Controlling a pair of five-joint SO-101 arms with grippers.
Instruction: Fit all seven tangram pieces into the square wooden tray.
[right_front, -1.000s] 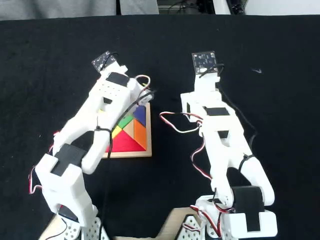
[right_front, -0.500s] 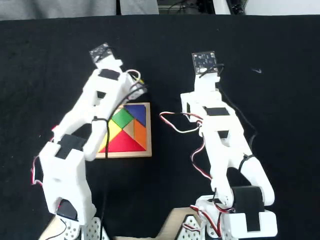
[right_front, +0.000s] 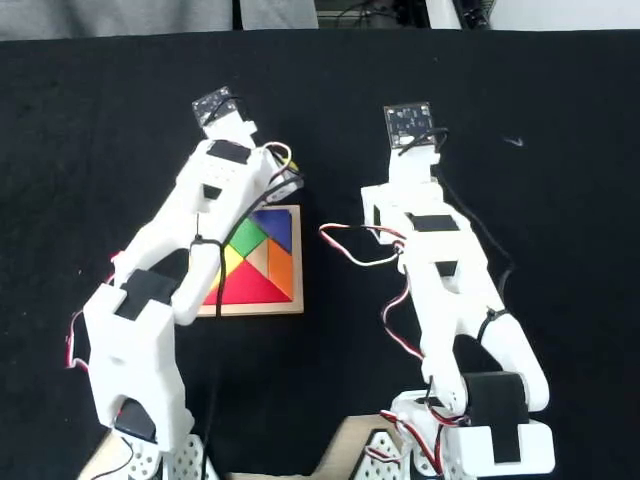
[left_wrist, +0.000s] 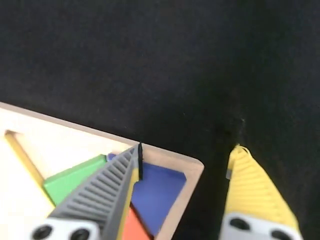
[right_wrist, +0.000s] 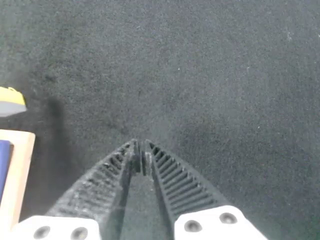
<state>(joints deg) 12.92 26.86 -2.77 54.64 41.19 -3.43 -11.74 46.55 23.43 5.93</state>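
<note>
The square wooden tray lies on the black cloth; blue, green, yellow, orange and red tangram pieces lie flat inside the tray; the left gripper hangs over the tray's corner beside the blue piece, spread wide and empty, its grey finger above the tray, its yellow finger beyond the rim; the right gripper sits over cloth beside the tray, fingers pressed together on nothing.

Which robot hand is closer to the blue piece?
Left. The left gripper hangs open over the corner of the tray, one finger above the blue piece. The right gripper sits off to the side, over black cloth.
</note>
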